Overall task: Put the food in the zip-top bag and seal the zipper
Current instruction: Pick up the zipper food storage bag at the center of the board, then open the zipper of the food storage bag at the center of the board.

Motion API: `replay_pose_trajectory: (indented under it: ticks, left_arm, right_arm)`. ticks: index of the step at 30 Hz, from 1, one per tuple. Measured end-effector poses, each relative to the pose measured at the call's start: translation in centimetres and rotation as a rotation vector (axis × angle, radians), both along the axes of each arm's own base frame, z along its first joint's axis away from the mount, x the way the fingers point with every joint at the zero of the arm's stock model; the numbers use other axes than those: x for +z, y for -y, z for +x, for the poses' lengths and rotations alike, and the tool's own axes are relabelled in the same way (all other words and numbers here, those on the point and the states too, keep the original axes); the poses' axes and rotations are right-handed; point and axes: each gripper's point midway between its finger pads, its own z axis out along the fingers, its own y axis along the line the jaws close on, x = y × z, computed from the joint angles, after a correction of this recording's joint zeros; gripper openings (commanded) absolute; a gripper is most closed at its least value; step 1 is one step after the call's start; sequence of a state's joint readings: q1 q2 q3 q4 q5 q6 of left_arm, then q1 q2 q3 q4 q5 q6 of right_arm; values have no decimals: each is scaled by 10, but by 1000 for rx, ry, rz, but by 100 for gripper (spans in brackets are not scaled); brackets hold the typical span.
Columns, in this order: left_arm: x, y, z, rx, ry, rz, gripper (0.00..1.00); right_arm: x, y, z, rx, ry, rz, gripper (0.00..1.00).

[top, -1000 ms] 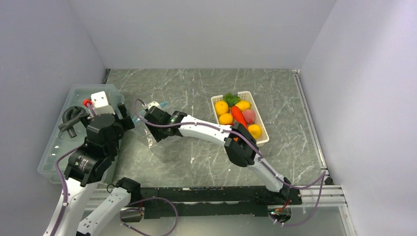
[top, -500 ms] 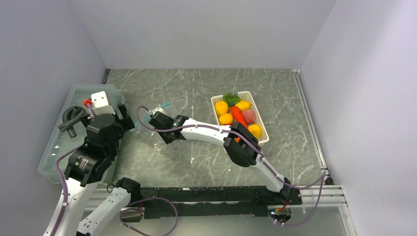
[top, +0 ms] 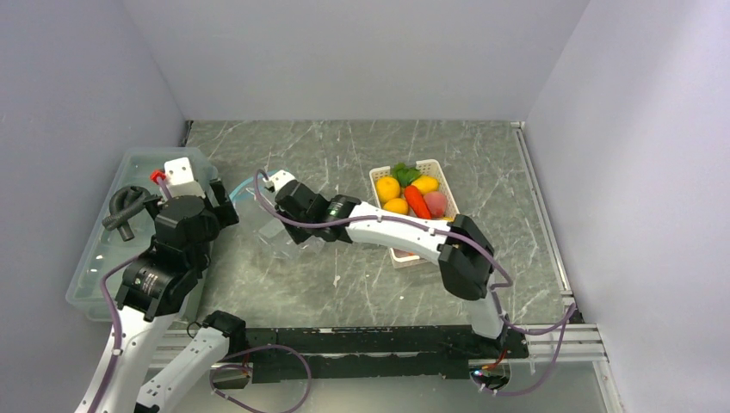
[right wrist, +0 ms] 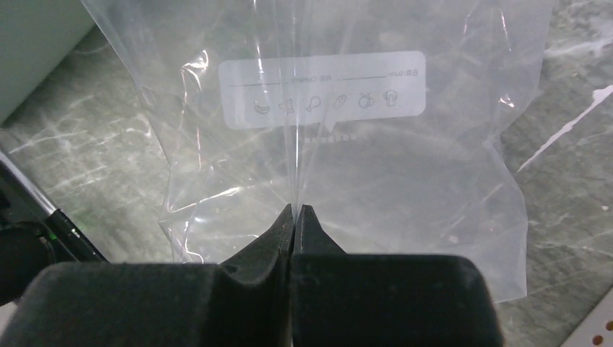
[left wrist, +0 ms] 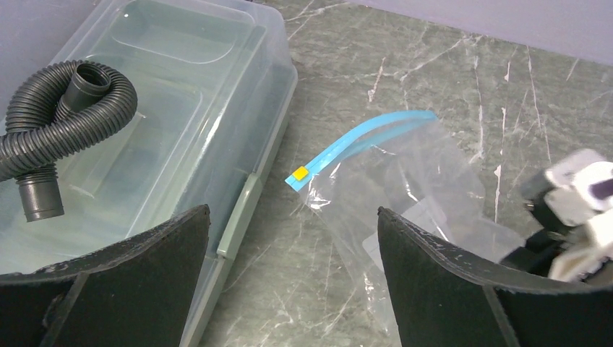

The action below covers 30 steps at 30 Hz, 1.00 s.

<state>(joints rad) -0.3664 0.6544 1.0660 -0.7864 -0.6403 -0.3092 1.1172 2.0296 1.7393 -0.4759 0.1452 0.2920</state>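
Right fingers [right wrist: 271, 242] now clamped on zip-top bag [right wrist: 361, 166], bag lifted up.

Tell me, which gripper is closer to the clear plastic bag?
Right. The right gripper is shut on the zip-top bag, pinching its clear plastic. The left gripper hangs open just off the bag's teal zipper end, beside the lidded bin, touching nothing.

White arms [top: 387, 231], black claws [right wrist: 296, 217], purple cables [top: 105, 297]

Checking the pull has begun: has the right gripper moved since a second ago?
Yes. The right gripper, shut on the zip-top bag, has shifted right, away from the lidded bin toward the white basket.
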Motion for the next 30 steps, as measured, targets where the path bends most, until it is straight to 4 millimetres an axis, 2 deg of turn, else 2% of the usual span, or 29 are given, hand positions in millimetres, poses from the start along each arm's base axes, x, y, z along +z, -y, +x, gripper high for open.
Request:
replay_pose_trajectory:
  ticks: [4, 12, 18, 30]
  left_arm:
    - [0, 0, 0, -2, 2, -4, 91]
    - [-1, 2, 2, -10, -3, -6, 92]
    - [-1, 4, 2, -18, -5, -9, 92]
    - [-10, 15, 14, -61, -44, -20, 93]
  right_arm:
    - [18, 8, -2, 13, 34, 28, 0]
    - [24, 37, -2, -5, 98, -11, 0]
    - [40, 60, 3, -27, 168, -30, 0]
    - [70, 133, -10, -3, 350, -5, 0]
